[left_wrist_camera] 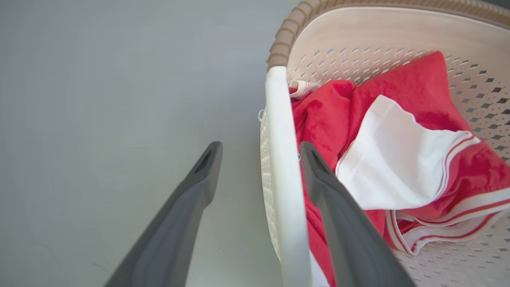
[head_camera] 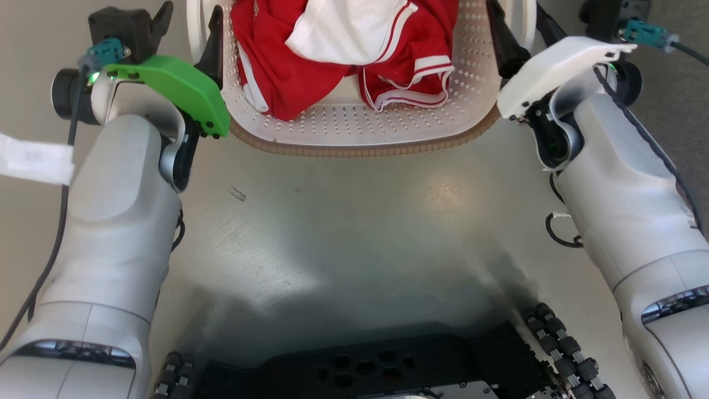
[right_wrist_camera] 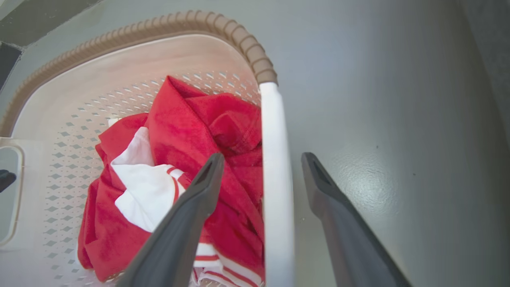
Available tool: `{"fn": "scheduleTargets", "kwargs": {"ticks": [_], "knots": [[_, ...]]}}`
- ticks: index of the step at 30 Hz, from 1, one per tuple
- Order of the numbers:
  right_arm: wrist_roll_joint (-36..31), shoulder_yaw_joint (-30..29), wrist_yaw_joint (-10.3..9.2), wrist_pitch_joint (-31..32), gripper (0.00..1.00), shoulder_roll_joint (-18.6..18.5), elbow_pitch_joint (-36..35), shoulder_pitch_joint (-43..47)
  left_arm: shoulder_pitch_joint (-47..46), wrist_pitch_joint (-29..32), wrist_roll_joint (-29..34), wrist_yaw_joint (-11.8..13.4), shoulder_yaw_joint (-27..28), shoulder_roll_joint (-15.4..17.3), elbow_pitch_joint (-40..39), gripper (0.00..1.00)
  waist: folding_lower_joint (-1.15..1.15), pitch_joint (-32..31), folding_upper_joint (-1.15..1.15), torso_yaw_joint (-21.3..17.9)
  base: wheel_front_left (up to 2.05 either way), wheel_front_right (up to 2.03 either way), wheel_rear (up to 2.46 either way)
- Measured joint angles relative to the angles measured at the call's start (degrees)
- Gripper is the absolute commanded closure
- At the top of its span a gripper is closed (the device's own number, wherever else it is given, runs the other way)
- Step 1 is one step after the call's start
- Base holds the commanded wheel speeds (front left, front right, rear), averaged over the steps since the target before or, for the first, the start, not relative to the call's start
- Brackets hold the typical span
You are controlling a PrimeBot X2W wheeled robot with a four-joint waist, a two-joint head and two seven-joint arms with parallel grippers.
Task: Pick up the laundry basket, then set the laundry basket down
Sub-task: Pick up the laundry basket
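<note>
Head view: we see the laundry basket (head_camera: 343,124) straight in front of the robot, at top centre. It seems to rest on the grey floor (head_camera: 354,221). Its long axis goes across us, left to right, so each short end w/ its handle faces one arm. A red and white garment (head_camera: 288,72) lies inside. The left end effector (head_camera: 190,22) is at the basket's left end and the right end effector (head_camera: 518,16) is at its right end. Both arms are approx. equally near.

Left wrist view: the two fingers are apart and stand astride the left handle (left_wrist_camera: 279,159), one outside over the floor, the other inside beside the garment. The inside finger is very close to the handle, maybe touching. The outside one has a clear gap. Nothing is clamped.

Right wrist view: the same, mirrored. The fingers are apart and the right handle (right_wrist_camera: 275,179) runs btw them along their length, one finger inside over the garment, one outside. No grip here either.

Our judgement: the basket is not yet lifted. The coming move turns on one relation, i.e. each handle lies btw its fingers. So both need only to close, then rise together and level, otherwise the basket tilts.
</note>
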Motion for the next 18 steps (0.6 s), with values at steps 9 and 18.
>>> {"fn": "scheduleTargets", "kwargs": {"ticks": [9,18], "knots": [[4.0,3.0,0.0,0.6,0.0,0.0,1.7,-2.1,-2.2,1.5,-3.0,0.0,-3.3,0.0,3.2,0.0,0.0,2.0,0.0,0.1,0.0,0.0,0.0],[7.5,5.1,0.0,1.1,1.0,0.0,3.6,-3.7,-4.5,1.8,-5.4,0.0,-5.9,0.0,4.2,0.87,0.0,2.7,0.0,0.0,0.0,0.0,0.0]]}}
